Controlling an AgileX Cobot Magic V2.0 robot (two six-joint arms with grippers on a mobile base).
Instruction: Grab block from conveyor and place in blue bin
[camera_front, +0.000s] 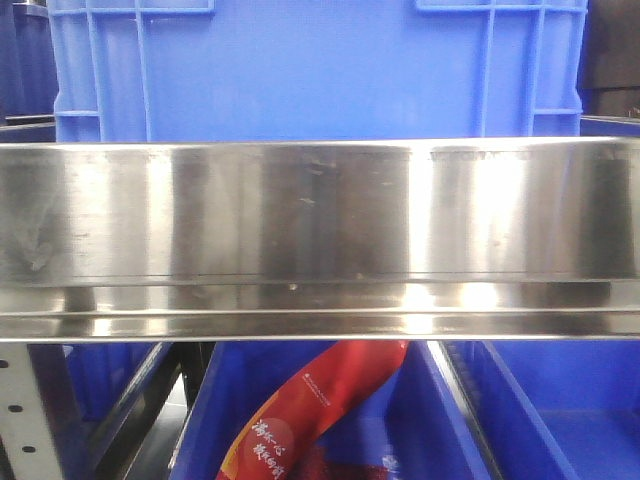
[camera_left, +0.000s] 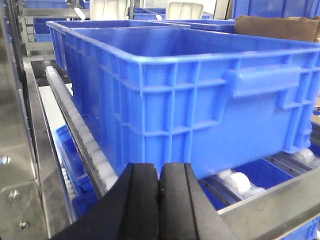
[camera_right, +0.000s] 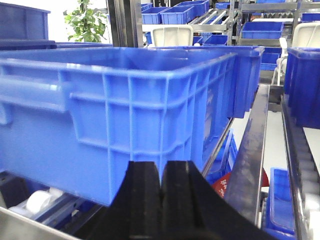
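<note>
Front cam is mostly filled by a brushed stainless rail (camera_front: 320, 240), flat band with a folded lip below, streaky reflections. Above it, the ribbed wall of a blue bin (camera_front: 320, 70), moulded plastic, glossy. Below the rail, lower blue bins (camera_front: 560, 410) and a red printed bag (camera_front: 300, 420) lying in one of them, crinkled film with white lettering. Perforated grey upright (camera_front: 25, 420) at lower left. No block and no conveyor belt visible in any view, so can't say where the block is. My left pincer (camera_left: 160, 187): two black matte fingers, rubbery-looking pads, pressed together with only a thin seam between them, nothing pinched. It points level at the bin's end wall, just in front of its lower edge; the bin is rectangular, with a grid of ribs, a rolled rim and a moulded handle ledge (camera_left: 265, 80). The bin sits on a roller track (camera_left: 80, 125) of small white wheels in a steel channel; larger white rollers (camera_left: 235, 182) show beneath it. My right pincer (camera_right: 161, 192): same black fingers, also closed flat against each other, empty, aimed level at the bin's near corner, low. Steel side rail (camera_right: 252, 150) runs off to the right, more blue bins (camera_right: 175, 12) stacked on racks behind, green plant (camera_right: 87, 22) top left.
</note>
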